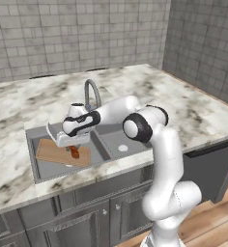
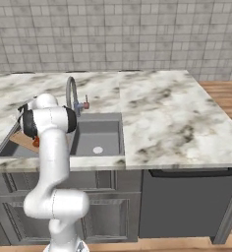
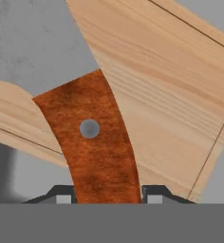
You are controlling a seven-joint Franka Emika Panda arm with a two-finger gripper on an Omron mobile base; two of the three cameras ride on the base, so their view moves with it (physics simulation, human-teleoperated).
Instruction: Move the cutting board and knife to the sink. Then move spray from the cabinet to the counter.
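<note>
The light-brown cutting board [image 1: 50, 153] lies flat in the left basin of the grey steel sink [image 1: 117, 136]. My gripper [image 1: 73, 146] hangs low over the board, shut on the reddish-brown handle of the knife [image 3: 92, 142]. In the hand view the handle runs up from between my fingertips [image 3: 154, 195] across the board [image 3: 161, 95], and the grey blade shows beyond it. From the right base view, the board [image 2: 23, 141] and the knife handle [image 2: 36, 142] peek out beside my arm. The spray is out of view.
The curved silver faucet [image 1: 91, 91] stands just behind my hand at the back of the sink. White marble-look counter [image 1: 188, 111] spreads to the right. Grey lower cabinets [image 2: 113, 211] and a dark appliance front [image 2: 187, 202] sit below the counter edge.
</note>
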